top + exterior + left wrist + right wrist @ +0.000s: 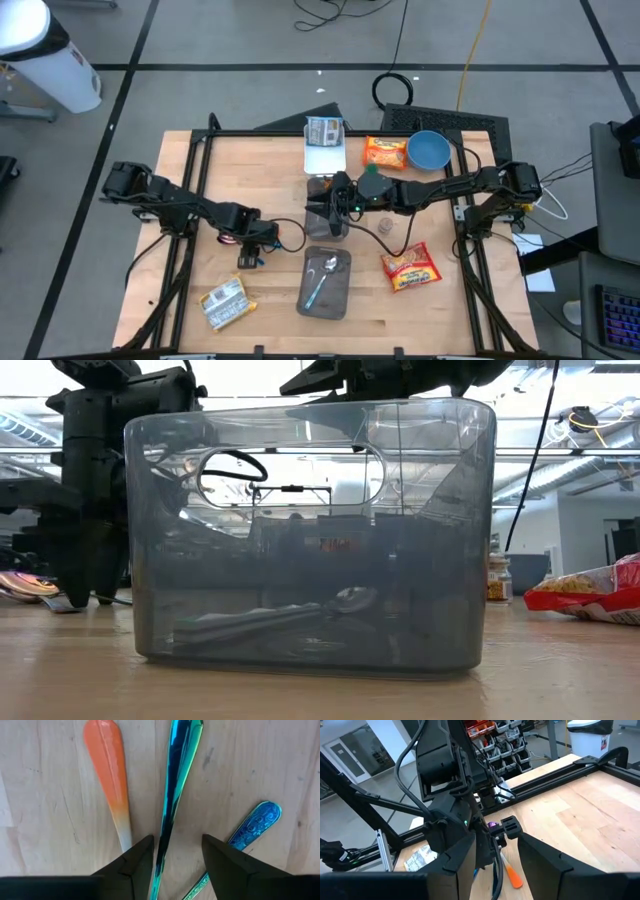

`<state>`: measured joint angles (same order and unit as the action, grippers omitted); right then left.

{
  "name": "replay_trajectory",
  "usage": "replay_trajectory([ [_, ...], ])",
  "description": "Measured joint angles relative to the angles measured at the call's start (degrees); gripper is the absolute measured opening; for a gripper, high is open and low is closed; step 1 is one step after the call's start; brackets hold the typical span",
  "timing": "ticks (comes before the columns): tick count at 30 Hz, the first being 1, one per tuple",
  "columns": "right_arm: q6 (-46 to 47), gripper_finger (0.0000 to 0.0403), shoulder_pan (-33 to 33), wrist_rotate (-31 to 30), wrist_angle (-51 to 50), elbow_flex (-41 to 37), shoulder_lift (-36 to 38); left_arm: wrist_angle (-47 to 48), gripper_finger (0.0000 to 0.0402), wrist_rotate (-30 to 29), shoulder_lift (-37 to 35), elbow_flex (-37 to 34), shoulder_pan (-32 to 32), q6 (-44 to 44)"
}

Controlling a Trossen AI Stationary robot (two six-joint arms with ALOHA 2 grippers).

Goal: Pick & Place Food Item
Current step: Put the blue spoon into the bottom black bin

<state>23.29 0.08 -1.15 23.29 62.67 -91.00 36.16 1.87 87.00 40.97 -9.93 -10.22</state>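
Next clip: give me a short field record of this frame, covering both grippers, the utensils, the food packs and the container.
left gripper: open, straddling the teal metallic utensil handle on the table
beside it: orange plastic handle; blue patterned handle
right gripper: open, nothing between the fingers, hovering at table centre
grey translucent plastic container: holds one spoon
red-orange snack packets: one near the container, another beside the blue bowl
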Motion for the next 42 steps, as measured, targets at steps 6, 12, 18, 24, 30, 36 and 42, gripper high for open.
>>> replay_trajectory([
  [6, 0.0, 0.0141, 0.0, 0.0, 0.0, 0.0, 0.0, -0.2, 0.0089, -0.4, 0.0, 0.0, 0.0, -0.5],
  [12, -0.2, 0.0141, 0.0, 0.0, 0.0, 0.0, 0.0, -0.3, 0.0015, -0.2, 0.0, -0.1, 0.0, -0.9],
  [18, -0.2, 0.0141, 0.0, 0.0, 0.0, 0.0, 0.0, -0.3, 0.0028, 0.3, 0.1, -0.1, 0.4, -2.8],
  [24, -0.2, 0.0141, 0.0, 0.0, 0.0, 0.0, 0.0, -0.3, 0.0012, 3.3, -0.7, -0.2, 2.1, -5.2],
  [30, -0.1, 0.0141, 0.0, 0.0, 0.0, 0.0, 0.0, -0.3, 0.0010, 6.1, -3.8, -0.5, 3.8, -6.8],
  [36, 0.5, 0.0141, 0.0, -0.1, 0.0, 0.0, 0.0, -0.6, 0.0013, 7.4, -9.2, -0.4, 5.0, -8.4],
  [42, -2.0, 0.0141, 0.0, 1.4, 2.0, 0.0, 0.5, -1.0, 0.0010, 10.7, -17.0, -0.3, 7.1, -10.2],
])
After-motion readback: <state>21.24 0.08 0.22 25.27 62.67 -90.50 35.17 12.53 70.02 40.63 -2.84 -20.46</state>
